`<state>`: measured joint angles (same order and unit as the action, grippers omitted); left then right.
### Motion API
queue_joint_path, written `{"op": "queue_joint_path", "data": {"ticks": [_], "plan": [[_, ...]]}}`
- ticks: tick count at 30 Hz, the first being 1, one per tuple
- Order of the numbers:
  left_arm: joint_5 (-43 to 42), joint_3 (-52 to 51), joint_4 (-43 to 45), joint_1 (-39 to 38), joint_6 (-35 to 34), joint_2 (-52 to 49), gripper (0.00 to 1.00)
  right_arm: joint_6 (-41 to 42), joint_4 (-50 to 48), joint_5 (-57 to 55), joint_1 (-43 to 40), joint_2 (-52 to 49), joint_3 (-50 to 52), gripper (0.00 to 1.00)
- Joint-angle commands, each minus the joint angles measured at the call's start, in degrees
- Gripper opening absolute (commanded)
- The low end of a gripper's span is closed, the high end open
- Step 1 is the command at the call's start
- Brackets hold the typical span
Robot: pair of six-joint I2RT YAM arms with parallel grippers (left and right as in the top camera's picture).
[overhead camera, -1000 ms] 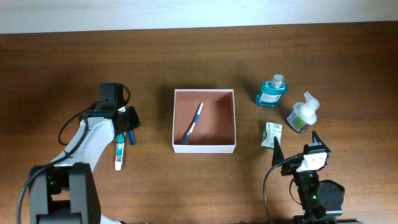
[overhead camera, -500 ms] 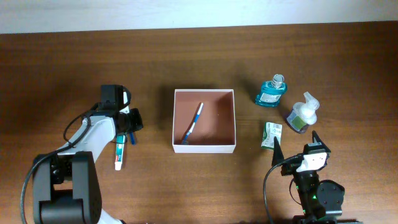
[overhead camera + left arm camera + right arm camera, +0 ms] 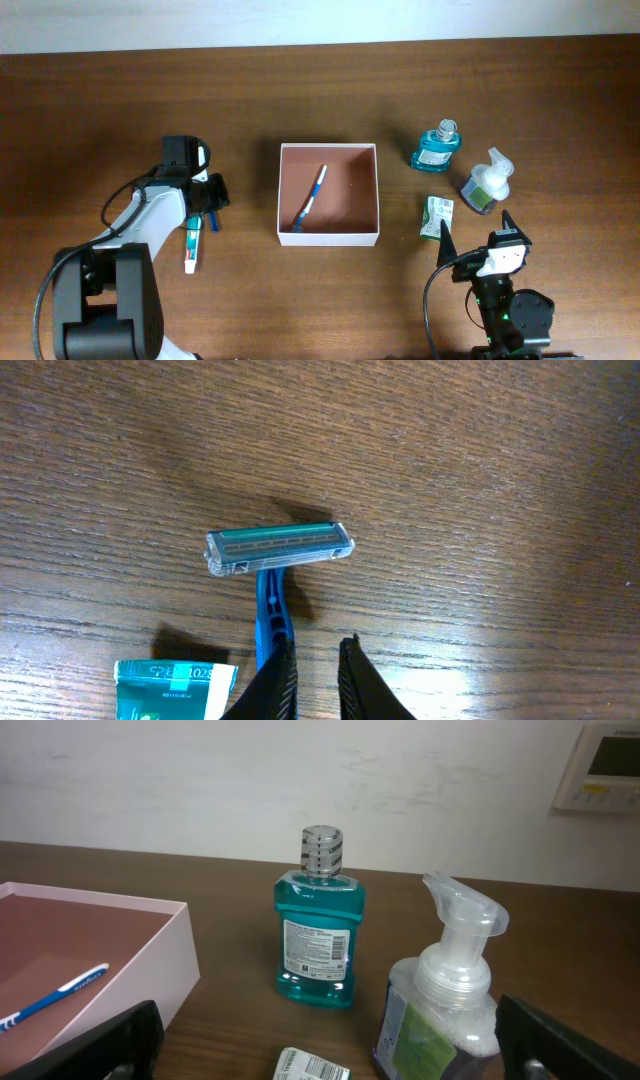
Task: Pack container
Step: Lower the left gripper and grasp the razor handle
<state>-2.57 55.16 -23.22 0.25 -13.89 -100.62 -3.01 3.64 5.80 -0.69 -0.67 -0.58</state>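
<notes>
The left gripper (image 3: 315,650) has edged a shade toward the container (image 3: 330,239) over the last second, its arm swinging with it. For the last half-second it has held in place, settled over the razor (image 3: 278,550), well to the container's left. Its jaws stand barely apart, with a sliver of wood showing between them. The razor's blue handle runs under one finger (image 3: 270,695) rather than into the gap, so I judge nothing is gripped yet and the pick is only being lined up.

Nothing else has shifted. The container sits mid-table with only the toothbrush (image 3: 312,198) in it, so packing looks to be at an early stage. The toothpaste tube (image 3: 191,247) lies just beside the razor, on the side away from the container. To the container's right stand the blue mouthwash bottle (image 3: 318,935) and the foam pump bottle (image 3: 445,1010), and the small green-and-white packet (image 3: 436,217) lies flat near its right wall. The right gripper (image 3: 328,1010) waits by that packet, jaws spread wide and empty.

The table (image 3: 320,90) is dark brown wood with a strong grain and a slight sheen. Behind the container rises a plain pale wall (image 3: 200,770) carrying a small white control panel (image 3: 608,765) — far off to the container's right
</notes>
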Motion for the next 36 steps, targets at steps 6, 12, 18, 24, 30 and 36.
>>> {"op": "queue_joint_path", "data": {"ticks": [6,12,18,24,30,36], "plan": [[2.84,0.07,-2.1,0.35,0.72,0.55,0.31,0.31,0.31,-0.28,0.31,0.46,0.26,0.99],[3.87,0.07,-2.29,0.35,0.7,0.55,0.36,0.31,0.31,-0.28,0.31,0.46,0.26,0.99],[3.87,0.09,-2.05,0.35,0.7,0.63,0.36,0.31,0.31,-0.28,0.31,0.46,0.26,0.99],[3.87,0.07,-2.38,0.35,0.7,0.57,0.35,0.31,0.31,-0.28,0.31,0.46,0.26,0.99],[3.89,-0.04,-2.32,0.35,0.72,-0.63,0.36,0.31,0.31,-0.28,0.31,0.46,0.26,0.99],[3.87,-0.04,-1.57,0.35,0.7,-3.78,0.34,0.31,0.31,-0.28,0.31,0.46,0.26,0.99]]}}
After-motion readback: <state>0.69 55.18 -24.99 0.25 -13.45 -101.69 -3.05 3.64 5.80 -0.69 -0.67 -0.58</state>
